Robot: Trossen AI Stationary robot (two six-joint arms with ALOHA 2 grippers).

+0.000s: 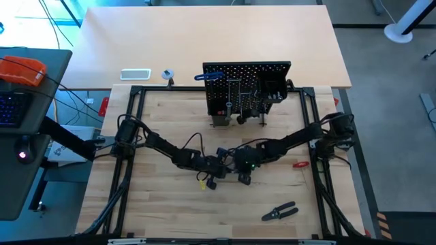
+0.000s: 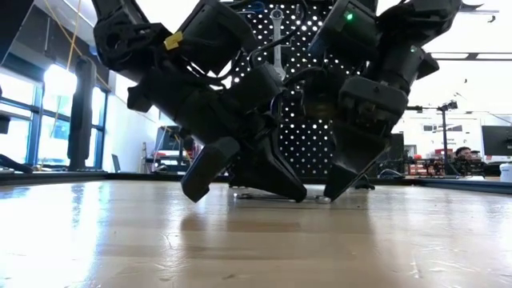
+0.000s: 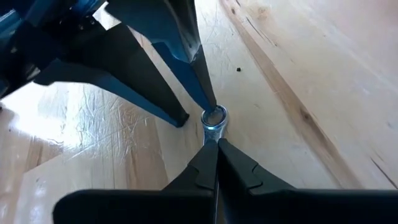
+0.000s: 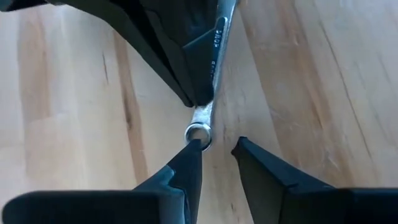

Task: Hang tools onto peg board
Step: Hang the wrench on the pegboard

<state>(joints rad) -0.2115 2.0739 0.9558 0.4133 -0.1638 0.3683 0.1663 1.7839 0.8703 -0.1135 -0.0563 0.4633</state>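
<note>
Wrench point(image 4: 208, 93): bright polished metal, glossy, stamped lettering on shank, lying at right gripper point(image 4: 214, 146) tips. Gripper fingers point(image 4: 180, 168): matt black plastic. Table point(image 4: 62, 93) beneath: pale wood, smooth, faint sheen, fine scratches.

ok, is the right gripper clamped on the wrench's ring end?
No: in the right wrist view the right gripper stands open, one finger touching the silver wrench ring, the other apart.

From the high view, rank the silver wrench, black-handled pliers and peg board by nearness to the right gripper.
1. Silver wrench, lying on the table right at the right gripper.
2. Black-handled pliers, on the table's near right side.
3. Upright black perforated peg board, at the table's far edge.
</note>
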